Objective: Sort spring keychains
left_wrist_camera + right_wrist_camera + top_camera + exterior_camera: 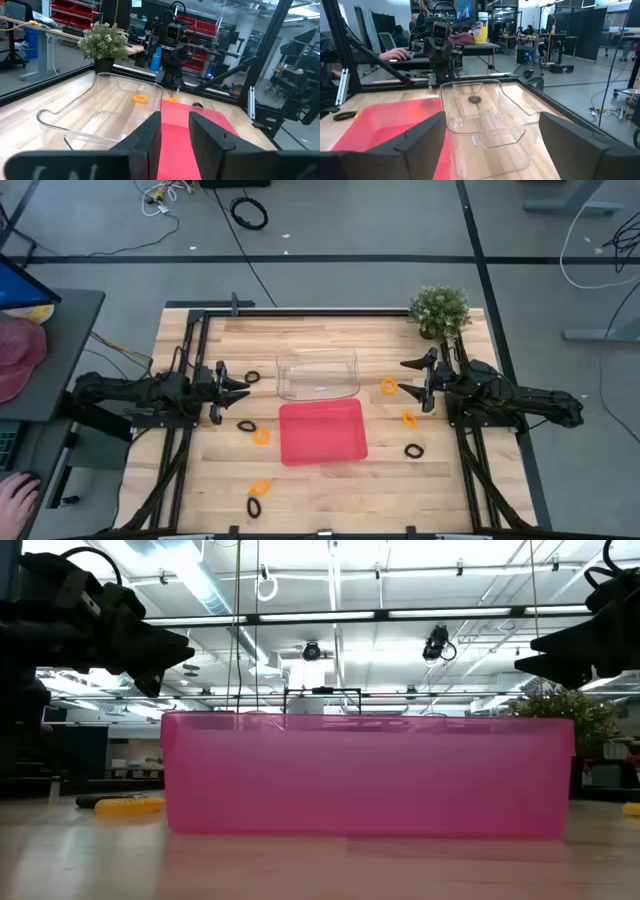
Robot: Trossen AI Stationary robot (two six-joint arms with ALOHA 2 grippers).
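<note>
A: On the wooden table (330, 490), what is listed under the spring keychains?

B: Small coiled loops, orange and black, scattered around two trays, none inside either. By the left edge: a black keychain (252, 377), another black one (246, 425), an orange keychain (261, 436). Toward the near edge: an orange one (260, 488) touching a black one (254, 506). By the right edge: two orange (389, 386) (409, 418) and one black (414, 450).

A: Trays?

B: A clear tray (318, 374) at the middle, a pink tray (321, 432) just beside it on the near side.

A: Handling?

B: Probably very light, soft and springy; each lies flat, so likely prone to sliding or flicking loose. Best pinched across one side of the coil, fingers straddling the cord.

A: Grippers?

B: The left gripper (243, 387) hovers near the left edge, fingers narrowly parted, holding nothing. The right gripper (407, 380) hovers beside the clear tray's right end, fingers spread wide, empty.

A: Markings?

B: No brand, label or writing legible on anything.
</note>
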